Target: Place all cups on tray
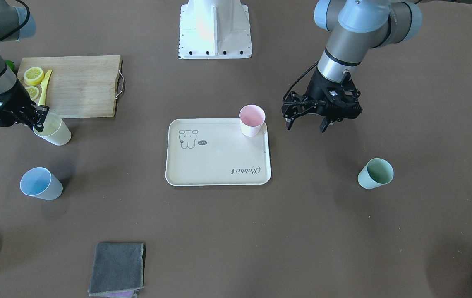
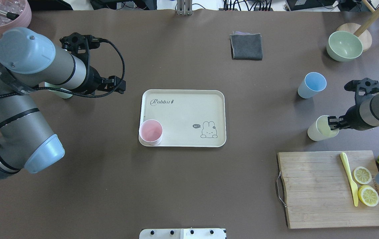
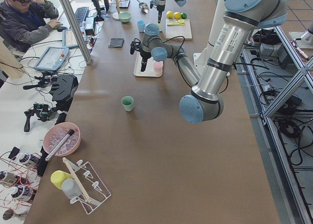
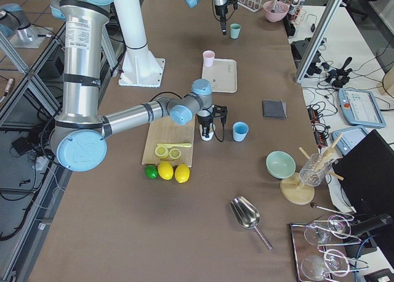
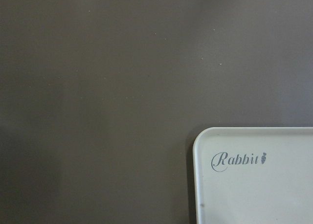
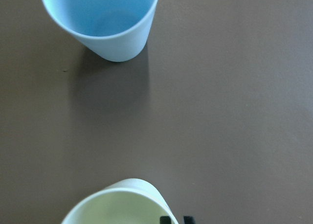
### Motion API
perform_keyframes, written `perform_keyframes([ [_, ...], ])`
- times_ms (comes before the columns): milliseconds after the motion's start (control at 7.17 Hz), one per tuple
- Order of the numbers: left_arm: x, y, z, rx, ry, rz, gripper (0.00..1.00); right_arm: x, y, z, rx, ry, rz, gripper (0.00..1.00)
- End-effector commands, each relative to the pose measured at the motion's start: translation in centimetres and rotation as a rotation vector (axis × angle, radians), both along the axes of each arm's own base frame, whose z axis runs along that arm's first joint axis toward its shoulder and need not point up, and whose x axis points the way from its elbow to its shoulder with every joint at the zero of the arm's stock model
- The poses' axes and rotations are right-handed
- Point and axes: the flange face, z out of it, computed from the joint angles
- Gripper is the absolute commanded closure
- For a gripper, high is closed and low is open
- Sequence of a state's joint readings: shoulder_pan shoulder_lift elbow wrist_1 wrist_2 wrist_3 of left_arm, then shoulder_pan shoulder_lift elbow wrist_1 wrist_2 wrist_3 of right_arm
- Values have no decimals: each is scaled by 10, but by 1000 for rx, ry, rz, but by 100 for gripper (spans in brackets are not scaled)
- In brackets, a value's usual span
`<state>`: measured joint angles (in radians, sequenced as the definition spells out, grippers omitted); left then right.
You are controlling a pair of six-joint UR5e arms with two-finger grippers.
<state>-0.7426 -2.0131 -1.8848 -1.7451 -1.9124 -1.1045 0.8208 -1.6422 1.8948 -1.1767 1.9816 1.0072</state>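
Note:
The cream tray [image 1: 219, 165] lies mid-table and also shows in the left wrist view [image 5: 254, 185]. The pink cup [image 1: 252, 120] stands upright in the tray's corner nearest my left arm. My left gripper [image 1: 306, 124] is open and empty, hovering just beside that corner. The sage green cup [image 1: 375, 174] stands alone on the table; my left arm partly hides it in the overhead view. My right gripper [image 1: 41, 118] is closing on the rim of the yellow cup [image 1: 53, 131], one finger inside and one outside [image 6: 176, 219]; the cup stands upright. The light blue cup [image 1: 40, 184] stands close by.
A wooden cutting board [image 1: 78, 85] with lemon slices and a yellow knife lies right behind the yellow cup. A grey cloth [image 1: 116, 269] lies at the far side. A green bowl [image 2: 344, 45] and a pink pot [image 2: 3, 13] stand at the far corners.

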Motion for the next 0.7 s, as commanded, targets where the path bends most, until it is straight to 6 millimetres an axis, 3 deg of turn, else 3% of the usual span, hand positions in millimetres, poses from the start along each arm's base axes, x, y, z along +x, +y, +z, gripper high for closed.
perform_keyframes([
  [0,-9,-6,1,-1,0,-14,2,-22,-21,-49,27,-78,27,100],
  [279,-40,-19,25,49,-47,23,2,-55,-34,-108,-29,-179,96,100],
  [419,-71,-32,47,52,-60,57,2,-90,-35,-150,-67,-201,115,100],
  [558,-88,-37,62,63,-79,68,2,-134,-27,-194,-82,-184,135,100],
])
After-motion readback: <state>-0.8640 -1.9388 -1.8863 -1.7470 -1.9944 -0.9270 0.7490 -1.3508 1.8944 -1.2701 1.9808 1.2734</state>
